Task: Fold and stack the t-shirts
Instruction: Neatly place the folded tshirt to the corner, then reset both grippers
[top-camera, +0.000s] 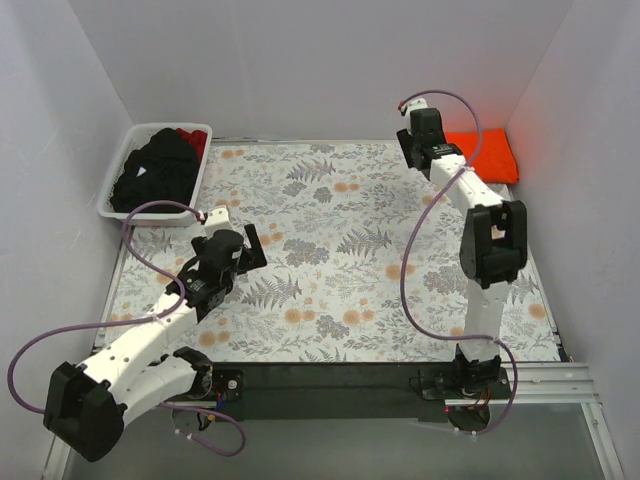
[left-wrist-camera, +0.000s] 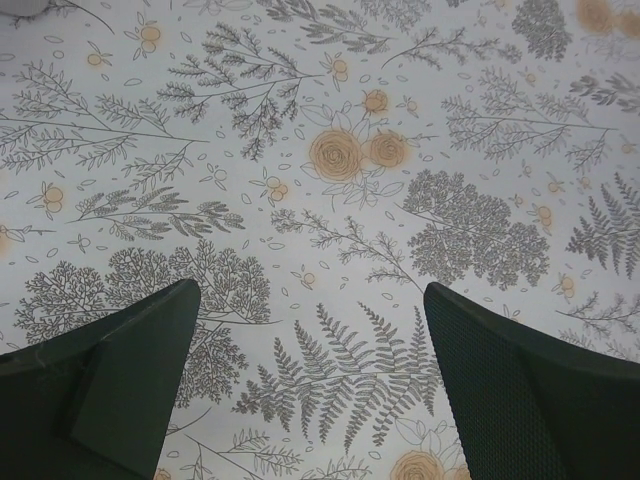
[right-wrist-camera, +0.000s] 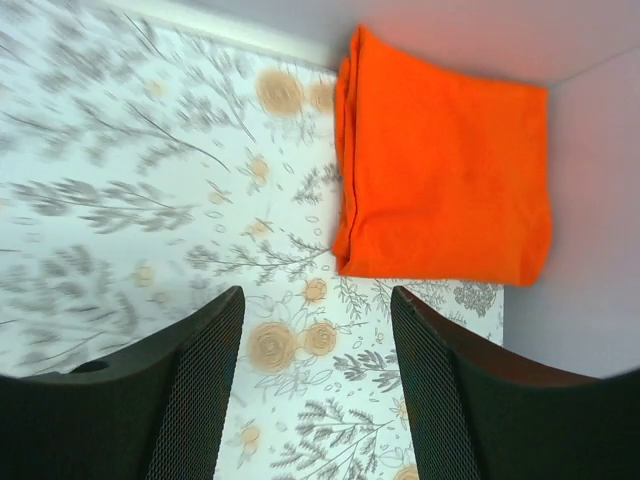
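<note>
Folded orange t-shirt (right-wrist-camera: 445, 165) just ahead and slightly right of the right tool (right-wrist-camera: 315, 300), jaws apart and empty.

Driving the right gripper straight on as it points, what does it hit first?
Probably the bare floral tablecloth, just short of the folded orange shirt. The right gripper is open with nothing between its jaws, though depth is unclear.

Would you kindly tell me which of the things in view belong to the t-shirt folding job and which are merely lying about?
Part of the job:
- orange t-shirt, folded, in the far right corner
- black t-shirts, heaped in the basket
- dark red t-shirt, in the basket too

Just there:
- white basket, only a container
- floral table cover
</note>
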